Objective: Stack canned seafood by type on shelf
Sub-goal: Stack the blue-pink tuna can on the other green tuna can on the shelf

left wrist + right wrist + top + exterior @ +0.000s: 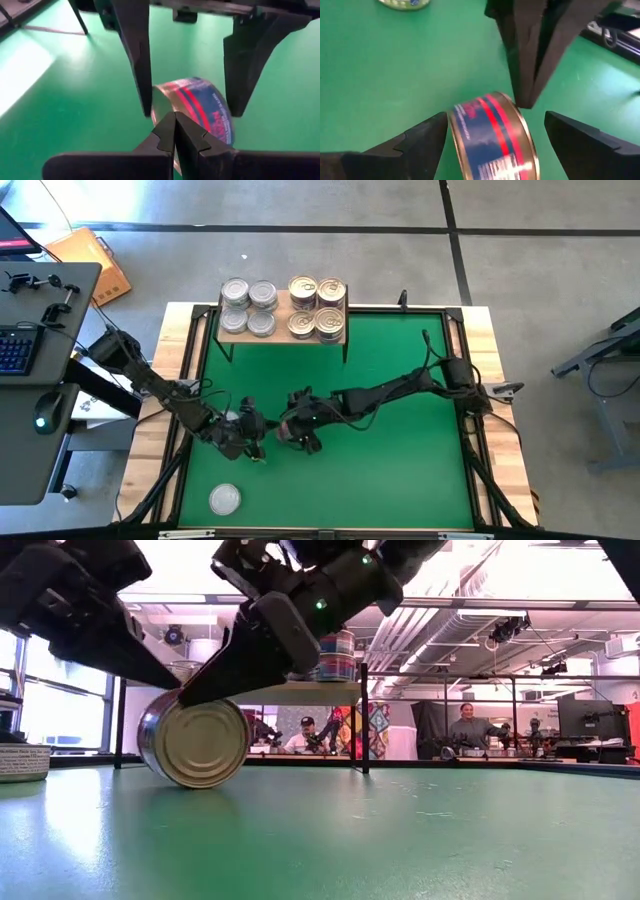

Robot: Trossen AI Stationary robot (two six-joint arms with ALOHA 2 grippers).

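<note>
One can [195, 743] on edge | right gripper [495, 135] astride | left gripper [174, 131] touching

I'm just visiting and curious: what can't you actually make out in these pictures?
- Tipped can: high view, hidden under both grippers' dark bodies.
- Its label text: right wrist view, blurred, unreadable.
- Stacks on the shelf: high view shows only top lids, so their heights are hidden.
- Lone can: high view, too small to tell its type.
- Left gripper: low view, cut off by the top edge.
</note>
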